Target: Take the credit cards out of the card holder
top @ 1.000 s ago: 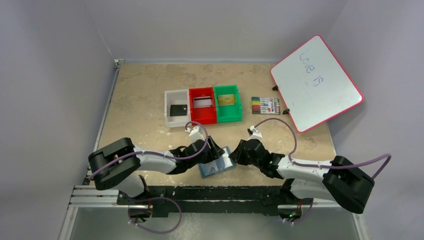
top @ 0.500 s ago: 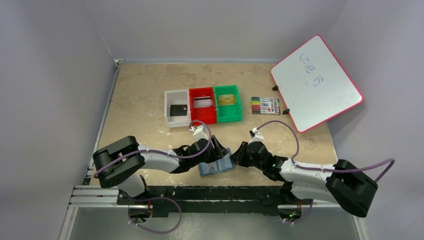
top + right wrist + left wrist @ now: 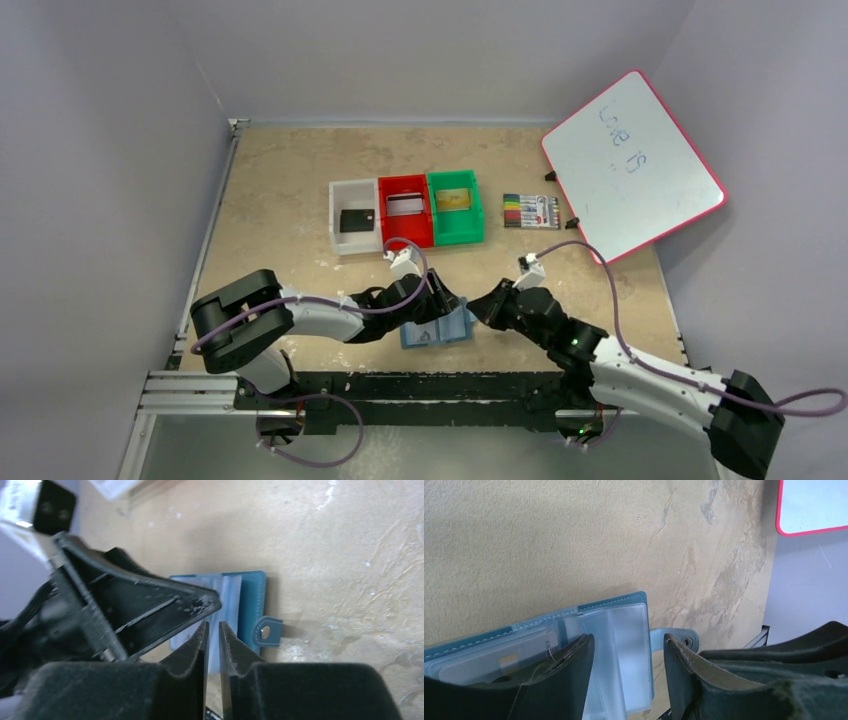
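Card holder [image 3: 437,328], open, lower centre of frame; left fingers [image 3: 569,672] apart, pinning it; right fingers [image 3: 231,647] nearly together, grasp unclear; best pinch credit card [image 3: 494,662] edge alone.

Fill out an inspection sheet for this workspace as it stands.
Surface: tan table, scuffed, with pale marks.
Job's things: card holder open at the near edge, one card in a clear pocket; black card in white bin; silver card in red bin; gold card in green bin.
Clutter: marker pack; whiteboard propped at right.
Grippers: left gripper open, resting on the pockets; right gripper nearly closed raised above the holder's edge, grip unclear.
Cables: purple cables loop off both arms.
Surroundings: grey walls.
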